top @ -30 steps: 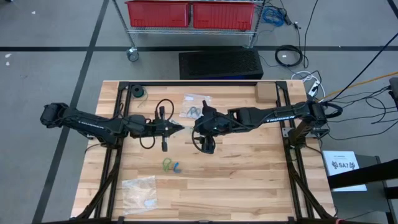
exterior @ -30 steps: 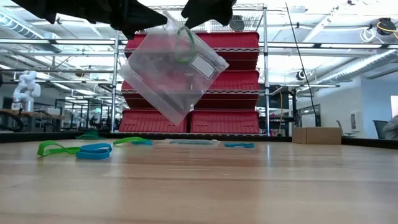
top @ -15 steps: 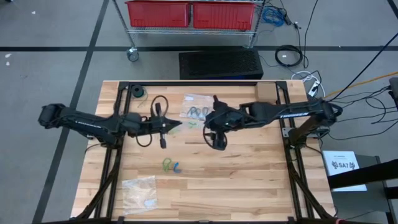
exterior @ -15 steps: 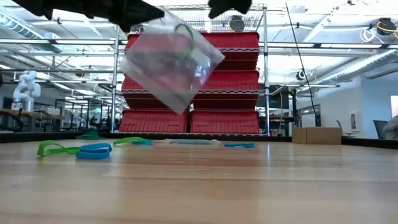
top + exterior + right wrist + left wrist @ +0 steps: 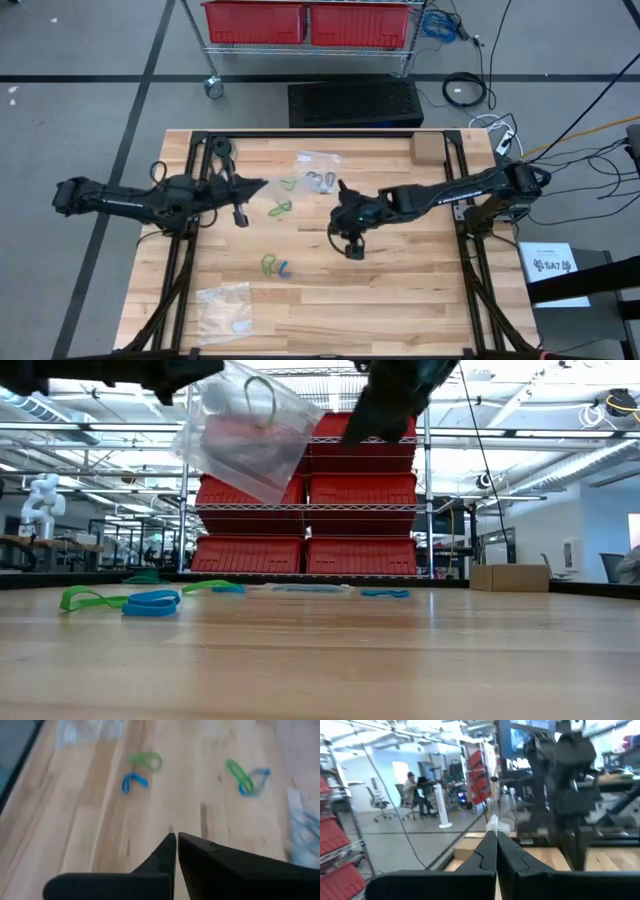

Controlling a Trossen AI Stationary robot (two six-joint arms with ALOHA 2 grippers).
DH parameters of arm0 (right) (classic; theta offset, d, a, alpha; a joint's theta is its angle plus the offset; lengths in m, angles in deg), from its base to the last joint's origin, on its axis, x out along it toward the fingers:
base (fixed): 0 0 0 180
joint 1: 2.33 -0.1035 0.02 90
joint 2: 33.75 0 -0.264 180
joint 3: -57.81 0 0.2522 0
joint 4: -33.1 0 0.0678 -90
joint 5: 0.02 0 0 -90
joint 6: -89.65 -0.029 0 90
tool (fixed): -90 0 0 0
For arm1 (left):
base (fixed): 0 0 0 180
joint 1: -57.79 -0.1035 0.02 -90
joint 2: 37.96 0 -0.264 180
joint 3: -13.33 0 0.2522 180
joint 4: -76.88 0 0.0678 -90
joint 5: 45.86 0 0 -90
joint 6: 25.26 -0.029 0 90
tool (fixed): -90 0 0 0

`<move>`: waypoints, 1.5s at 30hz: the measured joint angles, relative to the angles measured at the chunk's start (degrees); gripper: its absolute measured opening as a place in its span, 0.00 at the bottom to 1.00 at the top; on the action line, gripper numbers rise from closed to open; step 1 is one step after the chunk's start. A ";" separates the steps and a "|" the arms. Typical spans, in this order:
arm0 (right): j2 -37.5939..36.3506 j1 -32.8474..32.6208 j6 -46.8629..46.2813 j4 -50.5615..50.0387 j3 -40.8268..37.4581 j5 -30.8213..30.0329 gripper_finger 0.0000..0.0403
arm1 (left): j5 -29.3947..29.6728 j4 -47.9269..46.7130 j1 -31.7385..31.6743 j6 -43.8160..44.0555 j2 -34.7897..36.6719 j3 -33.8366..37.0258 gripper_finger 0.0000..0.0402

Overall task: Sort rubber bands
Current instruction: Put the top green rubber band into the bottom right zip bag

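Note:
My left gripper (image 5: pixel 262 185) is shut on a clear plastic bag (image 5: pixel 245 430) high above the table. A pale green rubber band (image 5: pixel 262 390) shows inside the bag. My right gripper (image 5: pixel 338 195) is shut and empty, to the right of the bag (image 5: pixel 176 840). Loose green (image 5: pixel 145 760) and blue (image 5: pixel 131 781) bands lie on the wood, and another green-and-blue pair (image 5: pixel 242 776) lies farther along. In the low view, green (image 5: pixel 85 598) and blue (image 5: pixel 152 603) bands lie flat on the table. My left gripper pinches a bit of the bag's edge (image 5: pixel 492 824) between its two shut fingertips. The fingers reach in about level from the table's left side. The bag hangs tilted below the fingers, lifted clear of the table (image 5: pixel 240 455).
A second clear bag (image 5: pixel 318 172) holding dark bands lies at the far middle. A third clear bag (image 5: pixel 225 305) lies near the front left. A small cardboard box (image 5: pixel 427 148) sits at the far right. The black frame rails (image 5: pixel 196 150) run along the table's sides.
My left gripper has gone toward the table's left and far edges, carrying the hanging bag with it. My right gripper has drawn away from the bag toward the table's right edge and sits lower in the low view.

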 joint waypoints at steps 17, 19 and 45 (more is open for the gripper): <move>25.88 6.62 3.24 28.50 7.24 -3.93 0.21 | 7.28 -9.77 -0.15 -1.45 11.15 1.78 0.00; 29.19 7.68 3.80 27.96 11.04 -3.96 0.28 | 7.33 -10.05 -0.15 -1.41 11.18 1.78 0.00; 43.30 12.90 5.42 27.34 21.85 -3.80 0.21 | 7.38 -10.81 -0.15 -1.34 11.18 1.78 0.00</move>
